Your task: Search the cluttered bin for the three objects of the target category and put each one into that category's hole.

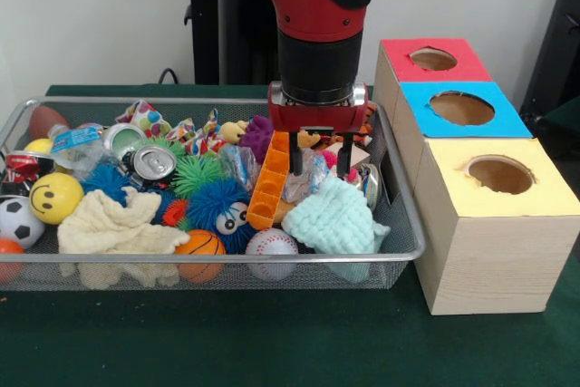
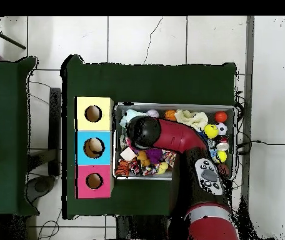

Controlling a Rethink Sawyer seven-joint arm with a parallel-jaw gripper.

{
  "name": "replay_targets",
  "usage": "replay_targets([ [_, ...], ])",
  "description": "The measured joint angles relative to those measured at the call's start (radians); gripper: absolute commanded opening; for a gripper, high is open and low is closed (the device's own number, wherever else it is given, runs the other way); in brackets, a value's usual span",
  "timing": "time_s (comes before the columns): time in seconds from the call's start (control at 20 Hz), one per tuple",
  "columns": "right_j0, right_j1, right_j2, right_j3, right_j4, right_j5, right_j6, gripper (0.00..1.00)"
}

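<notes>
Tool (image 1: 309, 162) low in bin (image 1: 403, 224), right end; fingers parted, straddling crinkled clear plastic, likely bottle (image 1: 303, 178), directly below; nothing gripped yet; red-topped hole (image 1: 433, 59) lies further right, beyond bin.

Robot lab; green-clothed table (image 1: 272, 342), tiled floor (image 2: 145, 37).
</notes>
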Motion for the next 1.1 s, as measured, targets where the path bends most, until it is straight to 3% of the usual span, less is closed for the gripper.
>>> replay_targets([
  [0.5, -0.033, 0.002, 0.000, 0.000, 0.000, 0.000, 0.000, 1.00],
  [1.1, -0.023, 0.002, 0.000, 0.001, 0.000, -0.008, 0.000, 1.00],
])
